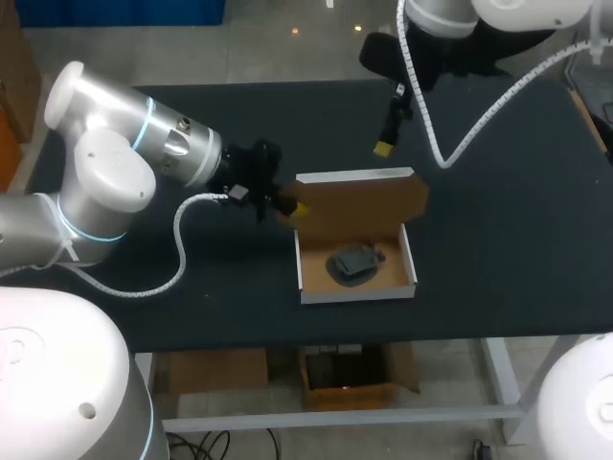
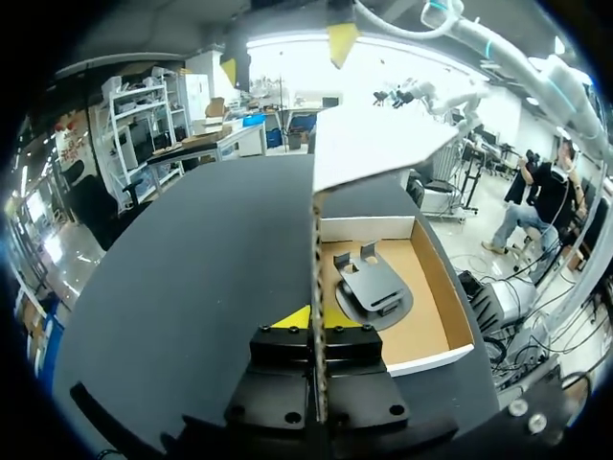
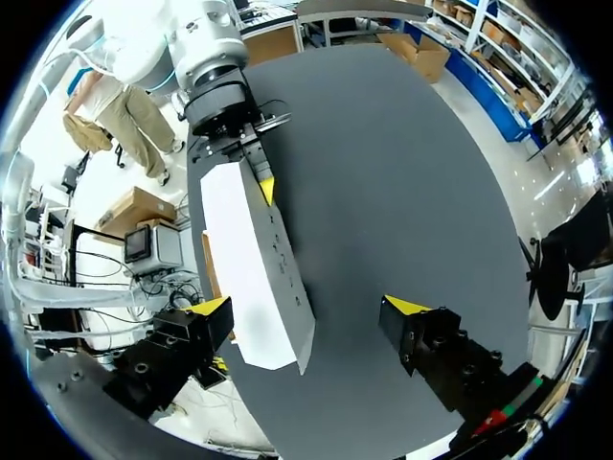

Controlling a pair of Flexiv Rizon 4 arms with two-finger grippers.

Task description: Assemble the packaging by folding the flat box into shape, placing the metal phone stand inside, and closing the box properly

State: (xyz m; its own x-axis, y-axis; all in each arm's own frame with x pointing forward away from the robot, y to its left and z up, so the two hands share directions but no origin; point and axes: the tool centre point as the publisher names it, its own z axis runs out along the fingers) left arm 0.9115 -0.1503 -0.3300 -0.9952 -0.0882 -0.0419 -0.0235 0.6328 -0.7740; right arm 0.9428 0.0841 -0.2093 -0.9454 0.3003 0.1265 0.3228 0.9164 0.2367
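Brown cardboard inside the box [image 1: 359, 206], plain white on its outer walls and lid face. Dark grey, near black, for the phone stand [image 1: 354, 264]. Matte charcoal across the counter [image 1: 508, 249]. Black with bright yellow tips on the left gripper [image 2: 314, 319] and right gripper [image 3: 309, 309]. White and silver on the left arm [image 1: 105, 182], with a thin light-blue ring.

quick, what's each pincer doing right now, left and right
Left pincer: closed on the box lid, clamping its edge.
Right pincer: open, holding nothing.
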